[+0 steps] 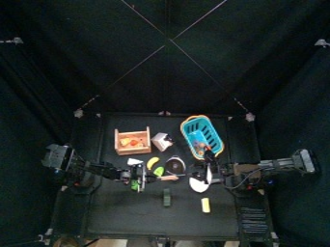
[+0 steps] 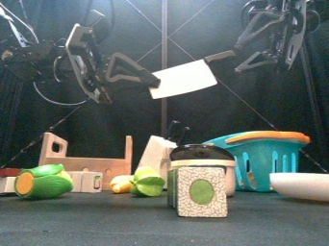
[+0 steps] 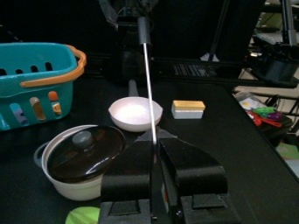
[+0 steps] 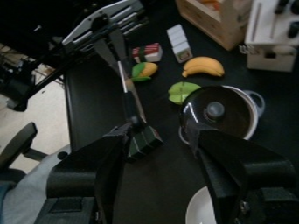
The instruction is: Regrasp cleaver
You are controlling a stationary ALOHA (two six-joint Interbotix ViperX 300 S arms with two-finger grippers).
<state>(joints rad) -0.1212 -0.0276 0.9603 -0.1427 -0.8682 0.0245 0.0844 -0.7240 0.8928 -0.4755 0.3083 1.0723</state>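
Up front, a lidded pot (image 2: pixel 199 183) and toy fruit (image 2: pixel 42 182) on the black table (image 2: pixel 77 226). Above them, the cleaver (image 2: pixel 186 79) aloft, blade clamped edge-on in the left gripper (image 2: pixel 118 69), handle offered toward the right gripper (image 2: pixel 257 43), spread wide and empty, likely ready to take it. Beyond, a blue basket (image 2: pixel 260 157), then black curtains (image 1: pixel 77 68).

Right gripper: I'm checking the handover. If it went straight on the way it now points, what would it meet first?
Probably the cleaver: in the right wrist view the open right gripper has its dark handle just ahead, with the left gripper holding the blade beyond. Depth is unclear.
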